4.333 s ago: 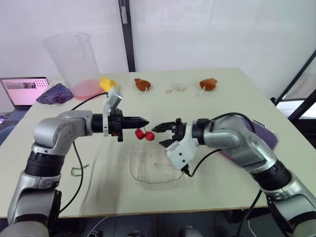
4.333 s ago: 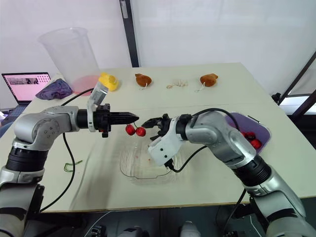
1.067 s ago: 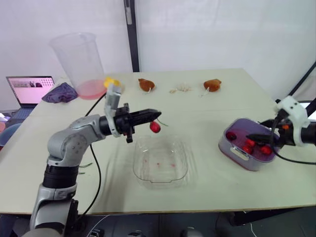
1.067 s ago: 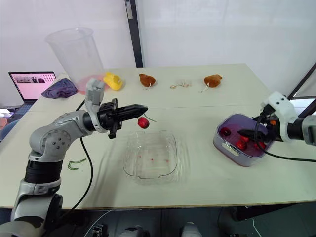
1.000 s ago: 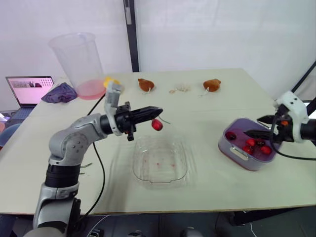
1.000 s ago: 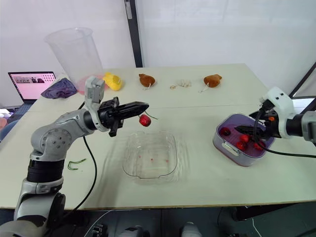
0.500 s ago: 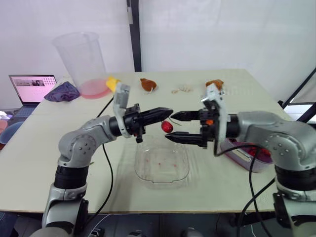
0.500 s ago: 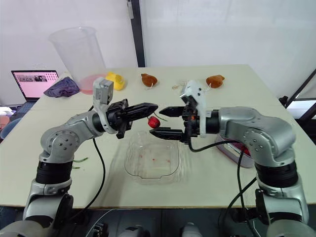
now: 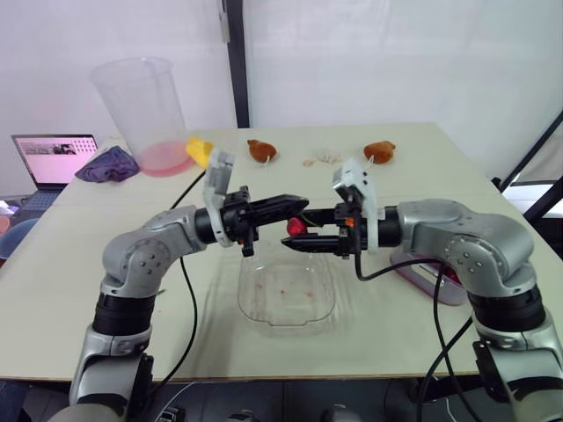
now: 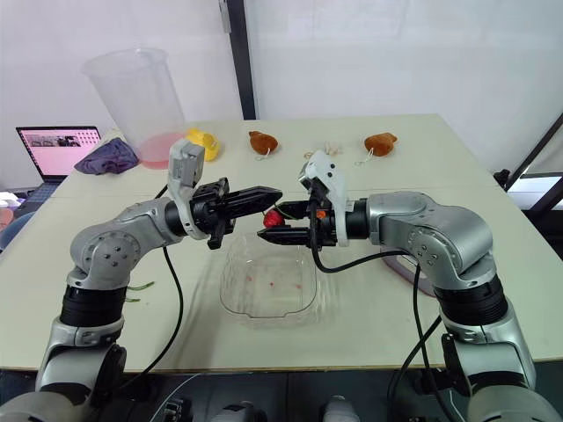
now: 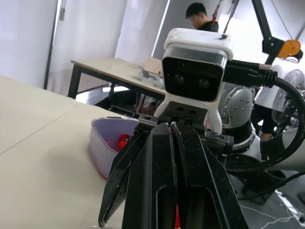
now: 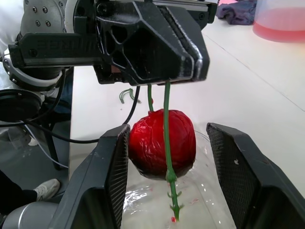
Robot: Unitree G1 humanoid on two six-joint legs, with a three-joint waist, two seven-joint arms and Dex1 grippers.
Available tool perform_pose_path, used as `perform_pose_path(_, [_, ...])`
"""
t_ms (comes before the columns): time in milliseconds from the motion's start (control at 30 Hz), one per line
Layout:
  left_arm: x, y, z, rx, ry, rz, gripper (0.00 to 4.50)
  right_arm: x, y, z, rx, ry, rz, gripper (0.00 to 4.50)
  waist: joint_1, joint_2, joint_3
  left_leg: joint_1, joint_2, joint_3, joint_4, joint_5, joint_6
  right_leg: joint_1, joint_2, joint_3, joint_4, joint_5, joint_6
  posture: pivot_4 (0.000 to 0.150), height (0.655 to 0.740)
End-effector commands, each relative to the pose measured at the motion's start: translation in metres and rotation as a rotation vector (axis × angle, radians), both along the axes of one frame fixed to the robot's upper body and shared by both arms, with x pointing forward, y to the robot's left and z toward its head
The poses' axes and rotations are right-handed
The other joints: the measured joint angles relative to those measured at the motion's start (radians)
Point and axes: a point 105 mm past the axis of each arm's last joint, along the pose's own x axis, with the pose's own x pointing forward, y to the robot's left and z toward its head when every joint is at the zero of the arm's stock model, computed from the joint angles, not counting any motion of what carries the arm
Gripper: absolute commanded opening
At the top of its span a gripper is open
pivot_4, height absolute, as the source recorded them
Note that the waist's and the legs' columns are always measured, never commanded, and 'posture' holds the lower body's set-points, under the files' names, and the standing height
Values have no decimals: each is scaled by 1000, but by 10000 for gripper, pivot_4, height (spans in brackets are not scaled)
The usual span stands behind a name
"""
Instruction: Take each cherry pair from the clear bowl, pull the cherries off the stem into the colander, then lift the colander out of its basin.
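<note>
My left gripper (image 9: 297, 206) is shut on a green stem (image 12: 166, 102), and one red cherry (image 12: 162, 143) hangs from it above the clear bowl (image 9: 251, 308). My right gripper (image 10: 274, 221) is open, its two fingers (image 12: 110, 174) standing on either side of the cherry without touching it. The purple colander in its basin (image 9: 425, 280) sits at the right, mostly hidden behind my right arm. In the left wrist view the basin (image 11: 106, 143) holds a red cherry (image 11: 123, 140).
At the back left stand a tall clear beaker (image 9: 141, 101), a laptop (image 9: 51, 158) and a purple cloth (image 9: 102, 164). A yellow toy (image 9: 199, 149) and two brown items (image 9: 257, 150) (image 9: 380, 150) lie along the far edge. A person (image 11: 200, 13) stands beyond the table.
My right gripper left the colander, swung left to the held cherry and now straddles it, open. The stem held two cherries earlier and now holds one.
</note>
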Motion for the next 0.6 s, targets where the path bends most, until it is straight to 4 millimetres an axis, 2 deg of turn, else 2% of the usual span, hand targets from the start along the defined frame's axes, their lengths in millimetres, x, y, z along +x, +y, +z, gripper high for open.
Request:
perform_pose_path(33, [-5, 1, 14, -9, -64, 1, 0, -3, 2, 14, 18, -61, 14, 10648, 0, 0, 0, 0, 0, 0, 0, 0, 0, 0, 0, 0, 0, 0, 0, 1500, 7400])
perform_pose_path(233, [-6, 1, 15, -11, -68, 4, 0, -3, 1, 11, 1, -59, 7, 10648, 0, 0, 0, 0, 0, 0, 0, 0, 0, 0, 0, 0, 0, 0, 0, 1500, 7400])
perform_pose_path(400, [-4, 3, 17, -12, -77, 10, 0, 3, -6, -5, -34, -15, -26, 10648, 1, 0, 0, 0, 0, 0, 0, 0, 0, 0, 0, 0, 0, 0, 0, 1500, 7400])
perform_pose_path(467, [-4, 3, 18, -13, -80, 12, 0, 6, -13, -14, -36, 18, -54, 10648, 1, 0, 0, 0, 0, 0, 0, 0, 0, 0, 0, 0, 0, 0, 0, 1500, 7400])
perform_pose_path(600, [-3, 4, 19, -19, -94, 25, 0, 12, -40, -32, -77, 80, -155, 10648, 4, 0, 0, 0, -1, 0, 0, 0, 0, 0, 0, 0, 0, 0, 0, 1500, 7400])
